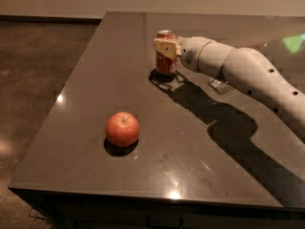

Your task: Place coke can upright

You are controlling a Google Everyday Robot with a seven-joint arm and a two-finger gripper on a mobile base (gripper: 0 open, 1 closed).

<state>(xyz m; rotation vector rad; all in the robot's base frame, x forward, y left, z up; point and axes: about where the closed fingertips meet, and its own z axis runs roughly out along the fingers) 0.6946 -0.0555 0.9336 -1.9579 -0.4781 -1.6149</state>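
Note:
The coke can is held upright just above the dark table, at its far middle, with its base close to its own shadow. My gripper comes in from the right at the end of a white arm. Its pale fingers are closed around the upper part of the can. The silver top of the can shows above the fingers.
A round red apple sits on the table's near left part, well apart from the can. A small pale flat patch lies on the table under the arm. The table's left edge drops to a brown floor.

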